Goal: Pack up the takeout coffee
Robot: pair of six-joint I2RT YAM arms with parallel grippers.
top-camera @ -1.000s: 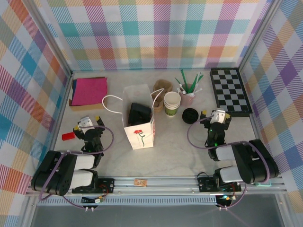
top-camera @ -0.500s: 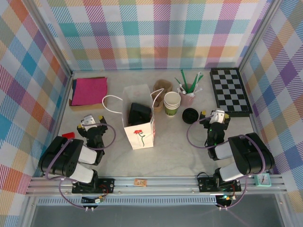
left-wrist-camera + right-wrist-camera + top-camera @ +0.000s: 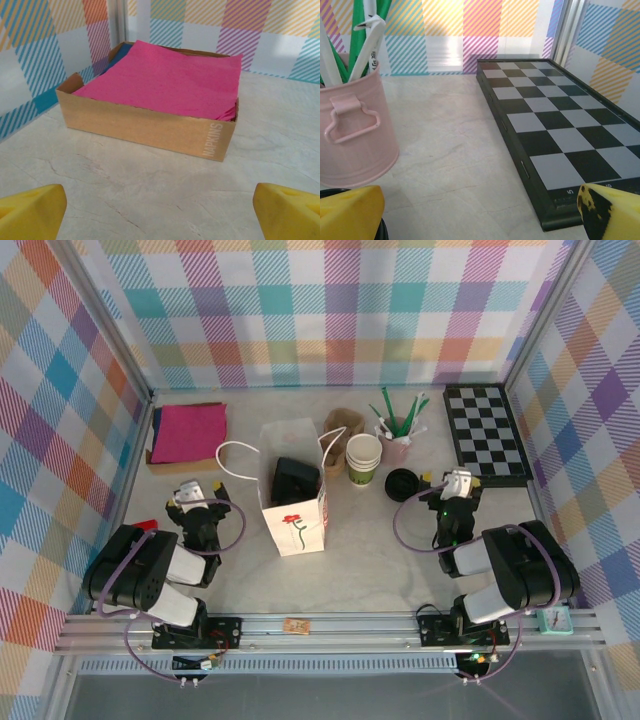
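Where the white paper bag [image 3: 297,515] with a red flower print stands open near the middle of the worktop [image 3: 365,550], a black boxy object sits inside it. It shows through the bag's mouth.

Just right of the bag stands a stack of white-and-green cups [image 3: 363,459], with a brown paper item [image 3: 343,423] behind it. A loose black lid [image 3: 402,483] lies flat further right. Behind the lid is a pink bucket [image 3: 355,132] holding green and white sticks. A chessboard [image 3: 560,130] lies at the far right.

The right gripper [image 3: 452,481] hovers just right of the loose lid, its yellow fingers [image 3: 607,210] spread wide with nothing between them. The left gripper [image 3: 192,494] sits near the left side, left of the bag, likewise wide and empty [image 3: 160,210], facing a cardboard napkin box [image 3: 150,125] filled with pink napkins. A small red object [image 3: 145,527] lies beside the left arm.
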